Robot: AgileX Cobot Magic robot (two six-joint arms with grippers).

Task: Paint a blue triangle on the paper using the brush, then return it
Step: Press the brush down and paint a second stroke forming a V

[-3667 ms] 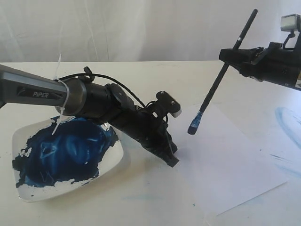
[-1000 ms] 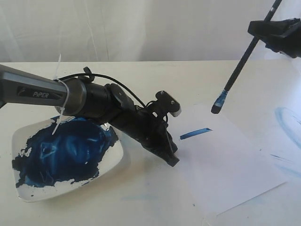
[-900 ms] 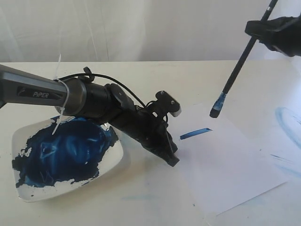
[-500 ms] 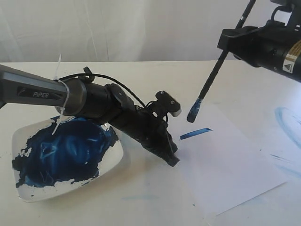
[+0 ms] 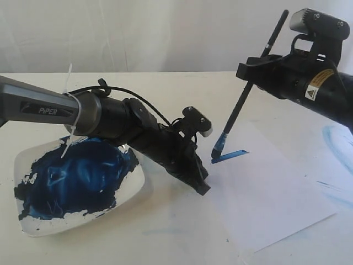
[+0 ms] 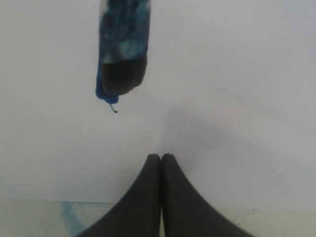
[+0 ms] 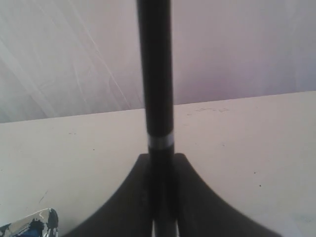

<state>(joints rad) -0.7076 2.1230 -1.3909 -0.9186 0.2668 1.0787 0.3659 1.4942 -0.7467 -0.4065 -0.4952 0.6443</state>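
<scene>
Brush (image 5: 236, 113): long thin black handle, pale band, blue-loaded bristles. It slants steeply over the paper (image 5: 265, 187), tip down at the left end of a short blue stroke (image 5: 230, 156). Whether the bristles touch the sheet cannot be told.

Handling, as judged: light and stiff in the handle, soft and wet at the tip. The smooth round handle may swivel in a loose pinch. Best held on the upper handle, well clear of the paint.

Right gripper (image 5: 249, 67): jaws clamped across the upper handle, a short length standing above them.

Left gripper (image 5: 201, 186): jaws pressed together, nothing between them, tips down at the near-left edge of the paper. Probably steadying the sheet; contact not confirmed.

Dish (image 5: 132, 190): white, smeared dark blue, under the left arm, apart from the paper.

Views:
- Exterior alone shows both arms, dish, the whole stroke and the brush's whole slant.
- Left wrist alone shows the bristles close: blue above, dark at the end, the stroke's thin-tailed end behind, with the closed fingertips below over white paper.
- Right wrist alone shows the pale band just above the jaws; no bristles or stroke there.
</scene>
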